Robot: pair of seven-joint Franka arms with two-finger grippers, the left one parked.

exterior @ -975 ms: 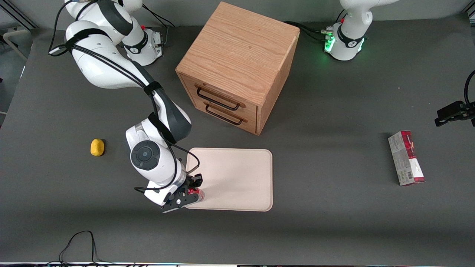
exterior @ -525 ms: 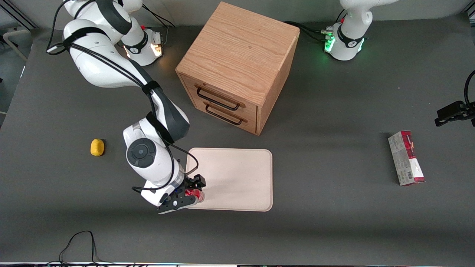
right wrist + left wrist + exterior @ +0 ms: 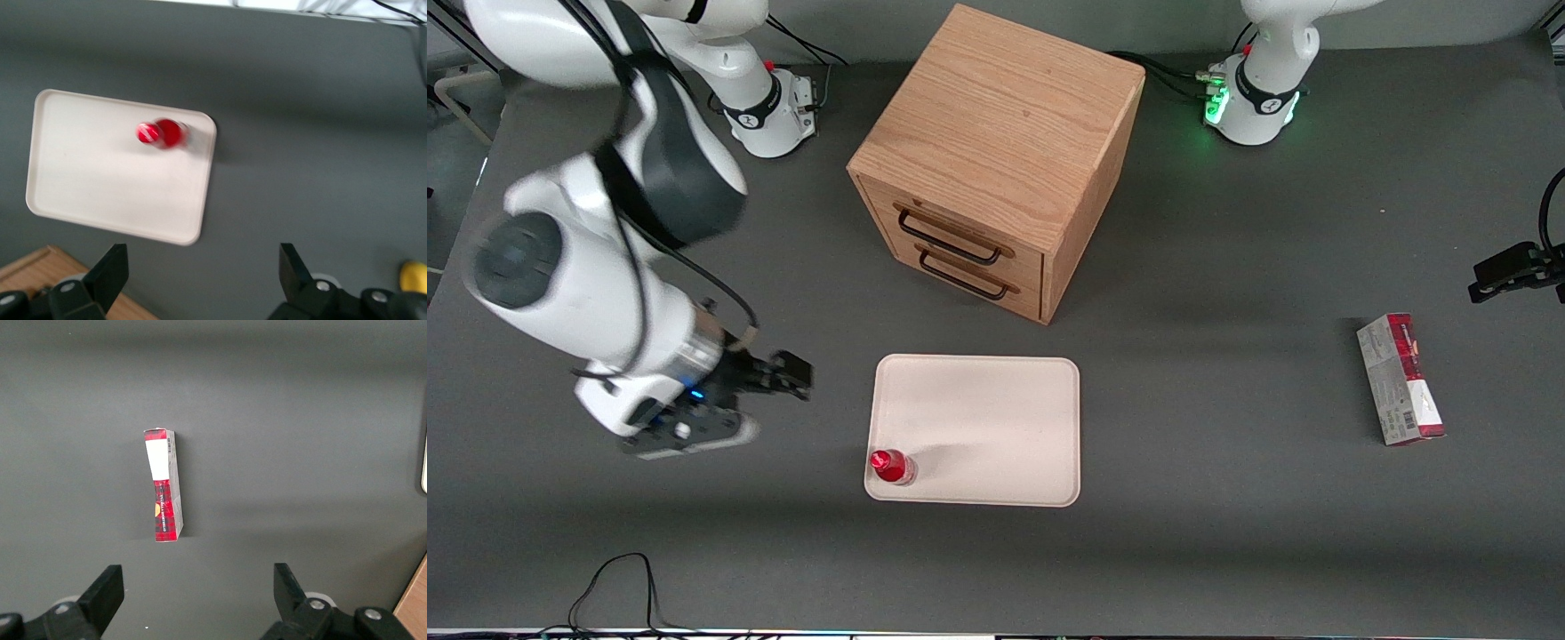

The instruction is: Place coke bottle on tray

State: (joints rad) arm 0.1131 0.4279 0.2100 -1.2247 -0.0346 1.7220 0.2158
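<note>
Front view shows the coke bottle (image 3: 893,467) standing upright on the tray (image 3: 996,418), in the tray's corner nearest the camera at the working arm's end, just inside the low rim. It is tiny against the tray: a clear body with a red label and a bright red cap facing up. The tray is pale cream-pink, rectangular with rounded corners, lying flat on the dark grey surface (image 3: 1209,533).

The gripper (image 3: 769,404) hangs above the surface at about ten o'clock from the bottle, well apart from it, fingers spread and holding nothing. From the right wrist view the bottle (image 3: 163,133) shows red, near one tray (image 3: 100,180) corner, with the yellow lump (image 3: 413,277) well apart.
</note>
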